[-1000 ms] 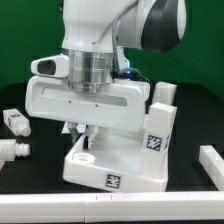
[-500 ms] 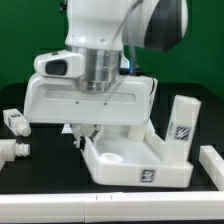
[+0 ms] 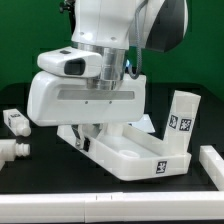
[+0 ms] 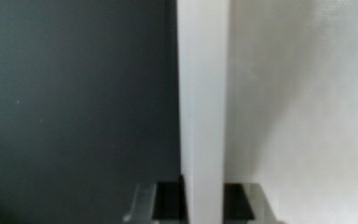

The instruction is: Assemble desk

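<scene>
Here the end effector [image 3: 86,133] is pinched narrow on the near-side rim of the desk top [image 3: 125,152], at the end of the tray that lies right beneath it. In the wrist view the thin white rim [image 4: 201,100] runs straight between the two dark fingers [image 4: 165,202]. The black worktop [image 4: 69,110] shows on one side of the rim and the white tray floor on the other. Whether the tray rests flat on the worktop or is raised a little I cannot tell.

One leg [image 3: 181,124] stands upright at the tray's far end from the end effector, its square tag facing the camera. Two loose legs [image 3: 14,122] [image 3: 10,151] lie on the worktop on the opposite side of the end effector, well apart from the tray.
</scene>
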You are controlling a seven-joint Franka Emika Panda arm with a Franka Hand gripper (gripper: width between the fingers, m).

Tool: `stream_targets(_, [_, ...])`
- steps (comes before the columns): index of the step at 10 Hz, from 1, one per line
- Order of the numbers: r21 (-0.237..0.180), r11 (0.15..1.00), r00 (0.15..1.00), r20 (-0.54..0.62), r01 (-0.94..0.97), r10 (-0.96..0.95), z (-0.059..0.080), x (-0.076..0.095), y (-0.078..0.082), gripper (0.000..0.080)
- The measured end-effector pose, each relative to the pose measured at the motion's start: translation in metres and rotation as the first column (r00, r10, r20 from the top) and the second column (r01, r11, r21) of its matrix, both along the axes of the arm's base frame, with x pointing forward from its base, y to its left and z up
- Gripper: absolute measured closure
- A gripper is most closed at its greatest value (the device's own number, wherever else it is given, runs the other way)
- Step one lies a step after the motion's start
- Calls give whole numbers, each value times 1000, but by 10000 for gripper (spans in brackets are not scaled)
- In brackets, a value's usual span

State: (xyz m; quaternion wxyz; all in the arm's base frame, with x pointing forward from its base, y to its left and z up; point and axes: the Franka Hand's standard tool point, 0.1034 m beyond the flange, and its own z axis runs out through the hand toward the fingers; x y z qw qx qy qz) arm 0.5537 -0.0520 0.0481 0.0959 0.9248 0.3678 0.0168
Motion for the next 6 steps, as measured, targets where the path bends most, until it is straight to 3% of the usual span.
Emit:
stream_targets(2, [-23,961,961,-39,-275,274,6,15,6,752])
stream_targets(6, [-63,873,873,-108,-484,476,4,15,0,752])
